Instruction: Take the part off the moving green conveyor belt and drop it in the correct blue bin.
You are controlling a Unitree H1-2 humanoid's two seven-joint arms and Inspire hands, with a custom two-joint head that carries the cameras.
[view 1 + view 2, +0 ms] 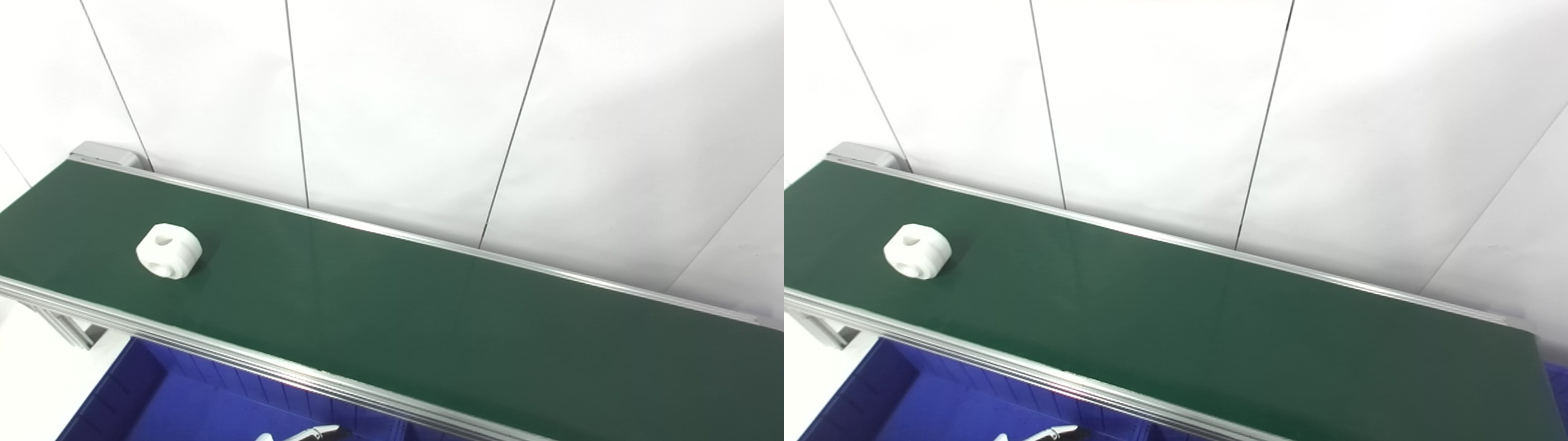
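Note:
A white, rounded part (168, 250) with a hole in its top and another in its front lies on the green conveyor belt (392, 306), near the belt's left end; it also shows in the right eye view (917, 251). Below the belt's near rail stands a blue bin (184, 404). Only a small white and black tip of my left hand (312, 433) shows at the bottom edge, over the blue bin, far from the part. I cannot see whether that hand is open or shut. My right hand is out of view.
An aluminium rail (245, 358) runs along the belt's near edge and another along the far edge. White wall panels (404, 104) stand right behind the belt. A corner of a second blue bin (1557, 383) shows past the belt's right end.

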